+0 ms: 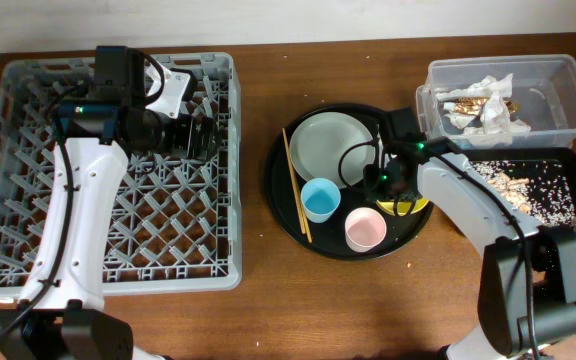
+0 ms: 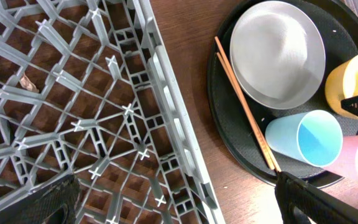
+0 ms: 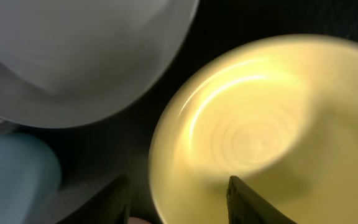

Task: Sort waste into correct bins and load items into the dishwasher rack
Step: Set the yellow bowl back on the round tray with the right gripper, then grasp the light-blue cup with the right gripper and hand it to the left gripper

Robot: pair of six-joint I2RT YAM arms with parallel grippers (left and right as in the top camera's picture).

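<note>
Fingers of the right gripper (image 3: 178,196) stand apart, straddling the rim of the small yellow bowl (image 3: 260,124). The bowl sits on the large round black tray (image 1: 276,185), beside the pale grey-green round plate (image 1: 328,145). Over the right wall of the large square grey plastic rack (image 1: 28,200) hovers the left gripper (image 2: 179,202), fingers spread wide and holding nothing.

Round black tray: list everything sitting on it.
Grey-green plate, light blue cup, pink cup, chopsticks and a yellow bowl. Overhead, the right gripper covers most of the bowl.
</note>
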